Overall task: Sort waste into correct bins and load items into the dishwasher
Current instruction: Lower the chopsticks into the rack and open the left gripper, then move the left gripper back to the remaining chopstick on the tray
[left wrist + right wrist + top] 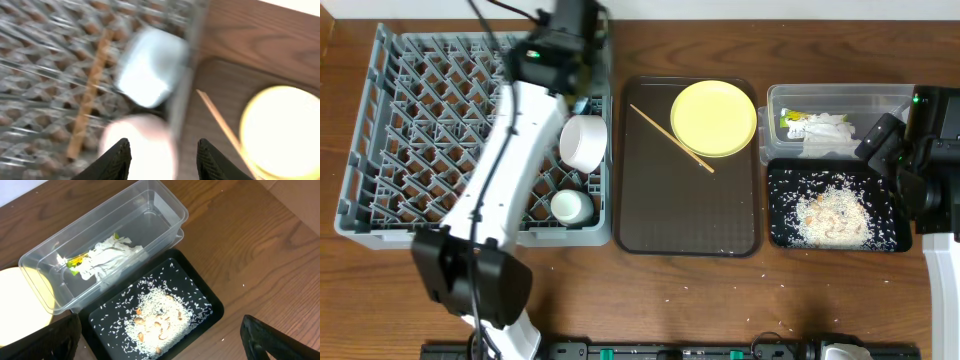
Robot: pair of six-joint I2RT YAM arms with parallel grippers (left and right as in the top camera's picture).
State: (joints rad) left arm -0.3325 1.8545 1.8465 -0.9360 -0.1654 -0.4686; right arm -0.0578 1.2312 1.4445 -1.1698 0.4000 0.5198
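The grey dish rack holds a white bowl, a small white cup and, in the blurred left wrist view, a light blue bowl and one chopstick. My left gripper is open and empty above the white bowl, at the rack's right edge. The yellow plate and another chopstick lie on the brown tray. The clear tub holds white paper and the wrapper. The black tray holds rice. My right gripper is open above it.
Loose rice grains lie in the black tray. The left arm stretches diagonally over the rack from the front. The right arm stands at the table's right edge beside the bins.
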